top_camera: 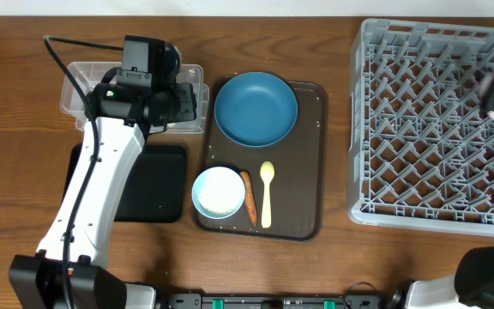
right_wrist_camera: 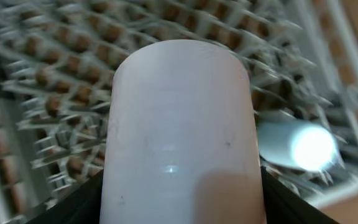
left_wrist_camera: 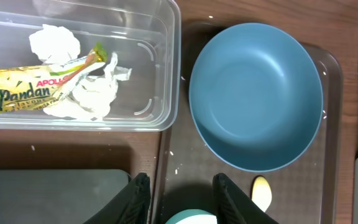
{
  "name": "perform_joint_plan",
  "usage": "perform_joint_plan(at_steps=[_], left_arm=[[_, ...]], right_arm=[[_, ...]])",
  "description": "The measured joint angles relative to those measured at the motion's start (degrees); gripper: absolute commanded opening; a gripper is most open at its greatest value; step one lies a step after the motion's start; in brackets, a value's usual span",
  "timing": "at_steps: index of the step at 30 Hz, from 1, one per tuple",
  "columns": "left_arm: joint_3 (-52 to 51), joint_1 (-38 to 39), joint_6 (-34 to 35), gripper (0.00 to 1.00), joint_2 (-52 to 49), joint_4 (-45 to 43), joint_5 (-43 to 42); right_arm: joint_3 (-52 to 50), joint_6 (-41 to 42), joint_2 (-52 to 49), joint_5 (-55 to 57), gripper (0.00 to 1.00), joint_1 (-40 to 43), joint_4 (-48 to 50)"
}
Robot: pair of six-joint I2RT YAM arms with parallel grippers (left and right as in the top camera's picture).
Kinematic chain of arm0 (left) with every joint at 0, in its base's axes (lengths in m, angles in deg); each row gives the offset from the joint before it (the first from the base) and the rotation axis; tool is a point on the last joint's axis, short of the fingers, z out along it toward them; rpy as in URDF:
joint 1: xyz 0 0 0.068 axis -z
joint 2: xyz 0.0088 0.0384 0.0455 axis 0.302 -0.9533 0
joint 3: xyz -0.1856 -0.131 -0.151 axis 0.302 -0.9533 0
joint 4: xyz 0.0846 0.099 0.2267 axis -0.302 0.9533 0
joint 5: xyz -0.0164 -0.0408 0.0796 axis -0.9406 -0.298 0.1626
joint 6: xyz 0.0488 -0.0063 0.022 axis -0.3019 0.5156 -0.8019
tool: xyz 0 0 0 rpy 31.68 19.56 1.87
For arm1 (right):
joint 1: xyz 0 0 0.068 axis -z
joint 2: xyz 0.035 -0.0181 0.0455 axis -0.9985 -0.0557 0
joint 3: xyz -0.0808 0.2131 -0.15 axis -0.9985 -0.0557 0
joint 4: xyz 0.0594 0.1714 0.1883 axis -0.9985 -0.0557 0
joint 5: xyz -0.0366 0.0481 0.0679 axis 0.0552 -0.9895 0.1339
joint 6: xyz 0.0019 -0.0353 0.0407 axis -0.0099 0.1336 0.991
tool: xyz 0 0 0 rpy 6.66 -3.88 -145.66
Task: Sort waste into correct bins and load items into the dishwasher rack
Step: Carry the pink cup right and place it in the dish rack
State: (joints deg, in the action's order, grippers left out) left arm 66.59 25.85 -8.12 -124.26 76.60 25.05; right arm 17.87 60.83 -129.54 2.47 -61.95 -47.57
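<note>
Pink small plastic cup [right_wrist_camera: 179,124] clamped in right gripper [right_wrist_camera: 179,205] above grey pegged plastic dishwasher rack [top_camera: 436,129], right edge of counter [top_camera: 337,257] | left gripper [left_wrist_camera: 180,196] fingers apart, empty | risk: tilted release topples cup off pegs.

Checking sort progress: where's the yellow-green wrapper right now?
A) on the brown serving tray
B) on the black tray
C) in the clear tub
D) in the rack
C: the left wrist view shows the wrapper lying inside the clear tub, next to crumpled tissue.
</note>
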Motion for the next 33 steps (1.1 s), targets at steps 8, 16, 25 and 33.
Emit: perform_joint_plan(at_steps=[8, 16, 25, 33], left_arm=[[0.0, 0.0, -0.15, 0.36, 0.0, 0.04, 0.46], [0.0, 0.0, -0.13, 0.36, 0.0, 0.04, 0.5], [0.0, 0.0, -0.15, 0.36, 0.0, 0.04, 0.5], [0.0, 0.0, -0.15, 0.36, 0.0, 0.04, 0.5]], right_arm=[[0.04, 0.92, -4.9, 1.97, 0.01, 7.56, -3.17], [0.07, 1.29, -11.89, 2.27, 0.04, 9.79, -3.65], [0.07, 1.29, -18.53, 2.32, 0.2, 9.79, -3.13], [0.07, 1.57, -20.63, 1.84, 0.99, 9.79, -3.48]])
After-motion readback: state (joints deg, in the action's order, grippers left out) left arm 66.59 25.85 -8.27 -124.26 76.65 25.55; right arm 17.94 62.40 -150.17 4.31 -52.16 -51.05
